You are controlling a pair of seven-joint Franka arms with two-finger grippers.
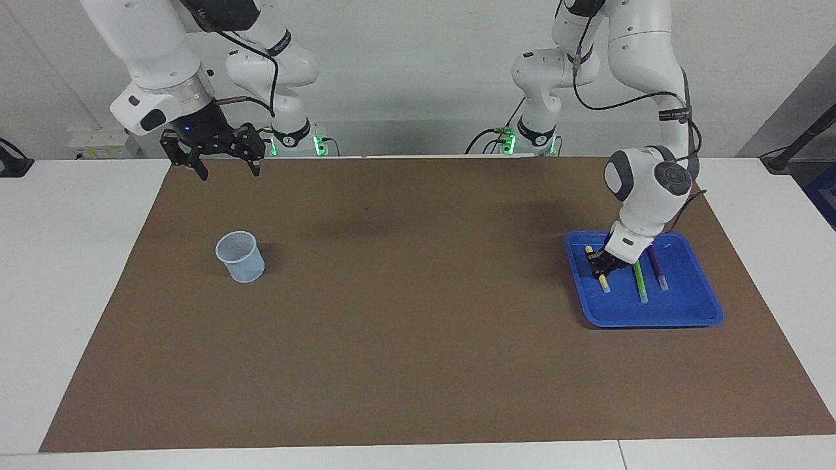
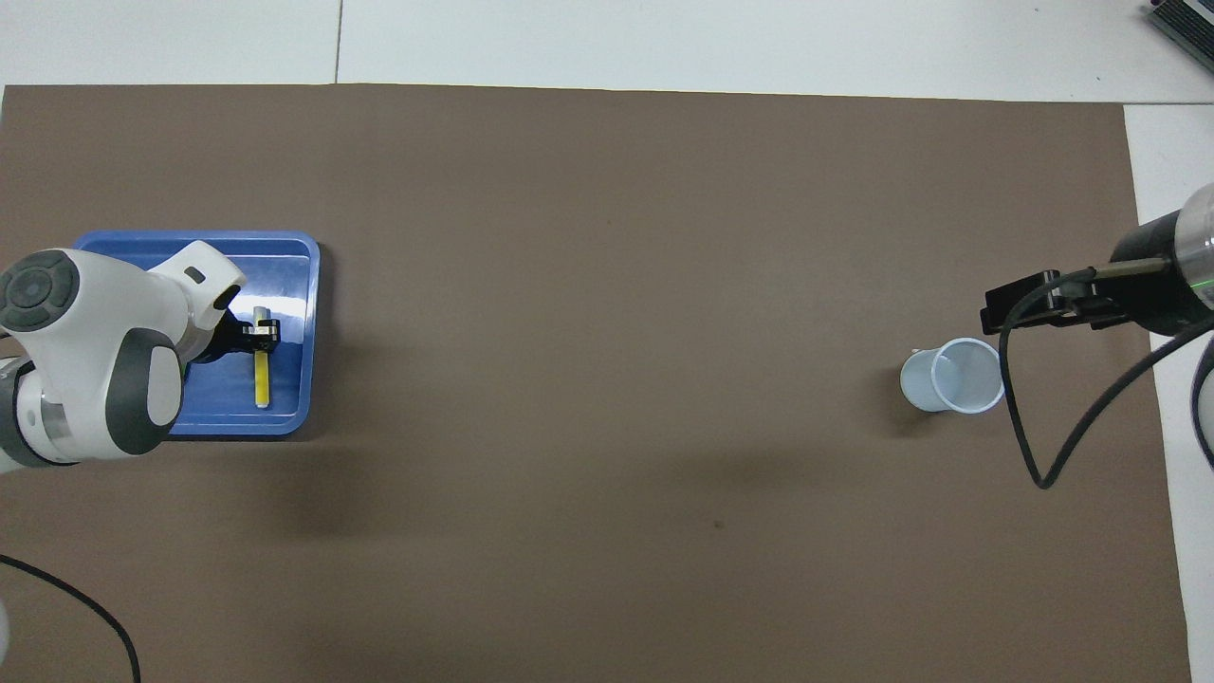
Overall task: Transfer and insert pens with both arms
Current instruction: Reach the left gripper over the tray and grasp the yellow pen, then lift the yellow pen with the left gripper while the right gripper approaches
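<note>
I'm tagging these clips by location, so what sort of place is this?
Probably a robotics lab: two white arms mounted at a white table with a brown mat, test props only, a blue tray of pens and a small cup.

Brown mat between pale translucent plastic cup and shallow blue plastic tray is unobstructed. Tray interior is crowded by left gripper.

Left tool clamped low; right tool spread, raised.
</note>
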